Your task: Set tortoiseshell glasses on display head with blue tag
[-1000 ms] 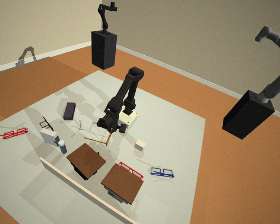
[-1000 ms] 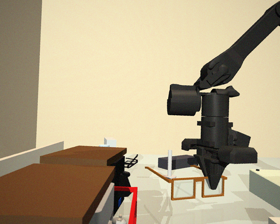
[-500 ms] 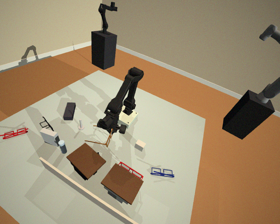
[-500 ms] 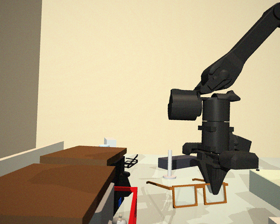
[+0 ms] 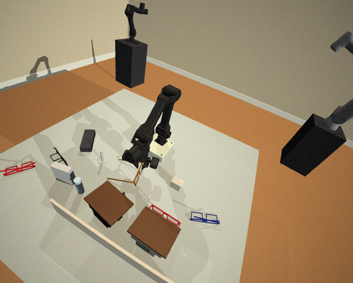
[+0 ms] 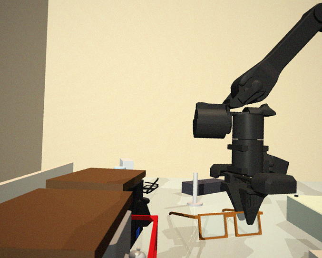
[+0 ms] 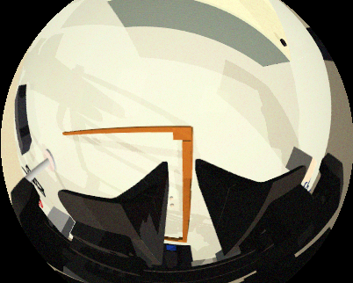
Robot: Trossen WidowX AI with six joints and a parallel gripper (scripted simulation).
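Gripper (image 5: 140, 164) (image 6: 245, 220) (image 7: 181, 164) is slightly open, its fingers apart on both sides of the tortoiseshell glasses (image 5: 121, 180) (image 6: 212, 214) (image 7: 187, 176), without having hold of them.

From left to right in the top view, a cream wall (image 5: 57, 15) meets orange floor (image 5: 37, 93); next comes the pale mat (image 5: 222, 169), with red glasses (image 5: 19, 168) near its left edge, two brown boards (image 5: 109, 202) (image 5: 154, 231) in front, and blue glasses (image 5: 204, 219) to the right. Behind is a grey-brown wall (image 5: 244, 50); a black pedestal (image 5: 305, 148) stands at the far right.

The arm (image 5: 152, 118) (image 6: 280, 50) bends high at the elbow, and its wrist points down. The tortoiseshell glasses are off the heads, temples toward the left; their lower rims seem close to the mat, though contact is difficult to judge.
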